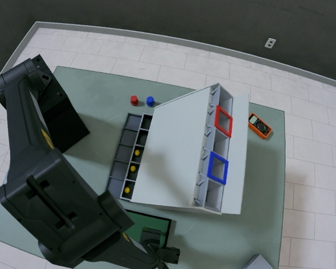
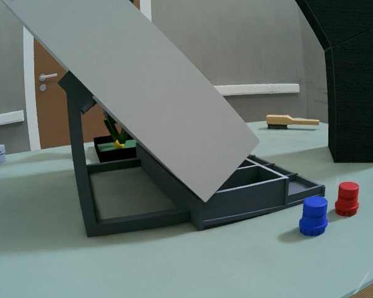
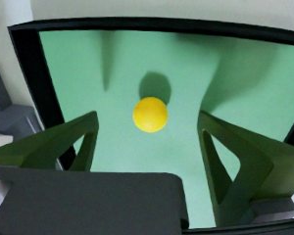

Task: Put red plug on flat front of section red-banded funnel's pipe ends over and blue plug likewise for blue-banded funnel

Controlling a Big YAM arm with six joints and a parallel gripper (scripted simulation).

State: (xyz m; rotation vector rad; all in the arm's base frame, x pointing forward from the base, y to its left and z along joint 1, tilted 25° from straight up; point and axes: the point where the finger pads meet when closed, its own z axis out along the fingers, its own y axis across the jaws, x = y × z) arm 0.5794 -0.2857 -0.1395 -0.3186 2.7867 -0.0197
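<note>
My gripper [image 3: 147,117] is open and low over the green tray [image 3: 162,98], its fingers on either side of a yellow marble [image 3: 150,114] that lies on the tray floor; the marble also shows in the exterior view [image 2: 118,144]. The red plug [image 1: 134,100] and blue plug [image 1: 149,101] stand on the mat beside the far end of the section row. The red-banded funnel [image 1: 223,120] and blue-banded funnel [image 1: 217,167] sit at the top of the sloped cover [image 1: 173,150]. Three sections hold a yellow marble each [image 1: 136,152], [image 1: 132,168], [image 1: 127,189].
An orange multimeter [image 1: 259,125] lies behind the funnel rack. A wooden brush [image 2: 289,121] lies on the mat in the exterior view. The arm's black base [image 1: 58,115] stands at the left. A grey box corner [image 1: 257,261] shows at the bottom right.
</note>
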